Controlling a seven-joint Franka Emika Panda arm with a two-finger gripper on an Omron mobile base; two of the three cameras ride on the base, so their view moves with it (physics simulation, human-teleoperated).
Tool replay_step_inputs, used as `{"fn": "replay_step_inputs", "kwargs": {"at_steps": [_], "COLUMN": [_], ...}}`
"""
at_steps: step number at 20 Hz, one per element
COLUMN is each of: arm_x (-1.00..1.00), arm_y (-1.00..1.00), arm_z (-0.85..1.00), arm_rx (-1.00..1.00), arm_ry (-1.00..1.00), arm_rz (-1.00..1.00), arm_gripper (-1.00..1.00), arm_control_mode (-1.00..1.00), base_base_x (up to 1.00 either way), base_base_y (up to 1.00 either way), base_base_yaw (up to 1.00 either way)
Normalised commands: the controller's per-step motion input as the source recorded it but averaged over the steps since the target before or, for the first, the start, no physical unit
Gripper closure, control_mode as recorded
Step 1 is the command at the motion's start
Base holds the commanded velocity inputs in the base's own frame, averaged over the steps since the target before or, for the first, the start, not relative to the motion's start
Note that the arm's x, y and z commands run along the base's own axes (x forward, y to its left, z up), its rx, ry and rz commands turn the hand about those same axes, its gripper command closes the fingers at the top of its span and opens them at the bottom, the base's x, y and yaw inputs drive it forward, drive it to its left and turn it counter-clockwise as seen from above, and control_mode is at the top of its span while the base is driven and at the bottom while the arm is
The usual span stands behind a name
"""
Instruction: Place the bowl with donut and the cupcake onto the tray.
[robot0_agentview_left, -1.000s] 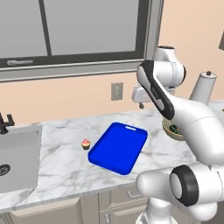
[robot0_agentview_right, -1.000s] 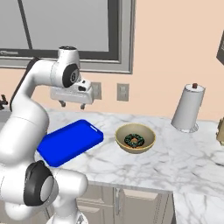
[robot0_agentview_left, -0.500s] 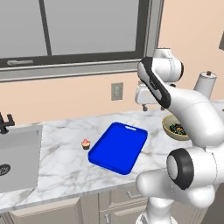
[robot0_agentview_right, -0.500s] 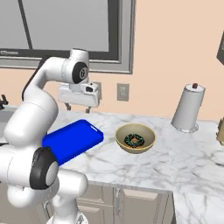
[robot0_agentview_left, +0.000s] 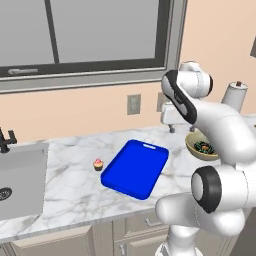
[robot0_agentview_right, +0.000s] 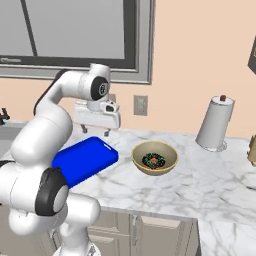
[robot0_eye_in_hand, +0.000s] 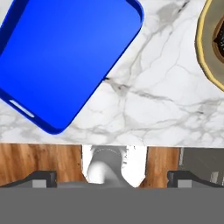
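The blue tray lies flat on the marble counter with nothing on it. The pink-frosted cupcake stands just left of the tray. To the tray's right sits the tan bowl with the dark sprinkled donut inside it; the arm partly covers the bowl in the left base view. My gripper hangs open and holds nothing. It is above the counter by the tray's far end, between tray and bowl.
A paper towel roll stands at the back right against the wall. A sink with a dark faucet lies at the far left. A wall outlet is behind the bowl. The counter's front edge shows in the hand view.
The hand has swung a little to the right, away from the tray's middle toward the bowl, and come slightly lower. Jaws stayed open. Tray, bowl and cupcake have not moved.
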Motion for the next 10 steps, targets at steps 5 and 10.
{"fn": "replay_step_inputs", "kwargs": {"at_steps": [5, 10], "arm_x": [-0.01, 0.01], "arm_y": [-0.42, -0.35], "arm_z": [-0.27, -0.35], "arm_rx": [0.0, 0.0], "arm_ry": [0.04, 0.0], "arm_rz": [0.0, 0.0], "arm_gripper": [-1.0, -1.0], "arm_control_mode": [-1.0, -1.0], "base_base_x": [0.0, 0.0], "base_base_y": [0.0, 0.0], "base_base_yaw": [0.0, 0.0]}}
